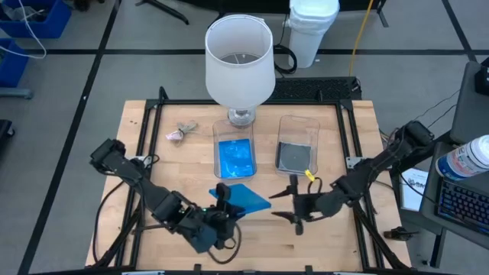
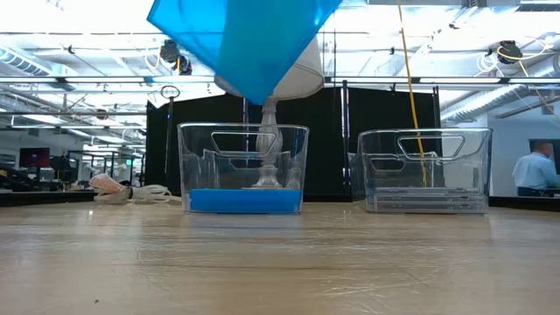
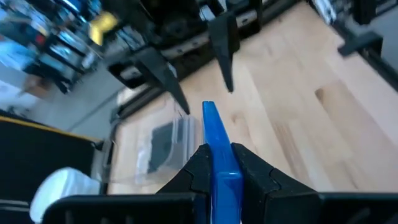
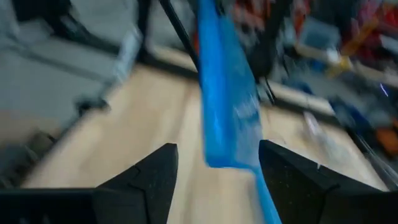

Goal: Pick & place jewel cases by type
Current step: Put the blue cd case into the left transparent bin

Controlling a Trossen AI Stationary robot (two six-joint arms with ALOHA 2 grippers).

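A bright blue jewel case hangs above the table's near middle, with my left gripper shut on it. It shows high in the low view. My right gripper stands open just right of the case, one finger on either side of the case's free edge; I cannot tell whether they touch it. Blue jewel cases lie flat in the left clear tub. Grey jewel cases lie flat in the right clear tub. My left gripper pinches the blue case between its two fingers, one on each flat face, at the edge nearest the gripper. The fingers come from the table's near left, slanting a little downward. The case is lifted clear of the table, tilted, its far edge toward my right gripper.
A white table lamp stands behind the left tub. A small pinkish-grey lump lies at the far left of the table. A black frame borders the work area. Bare wood lies along the near edge.
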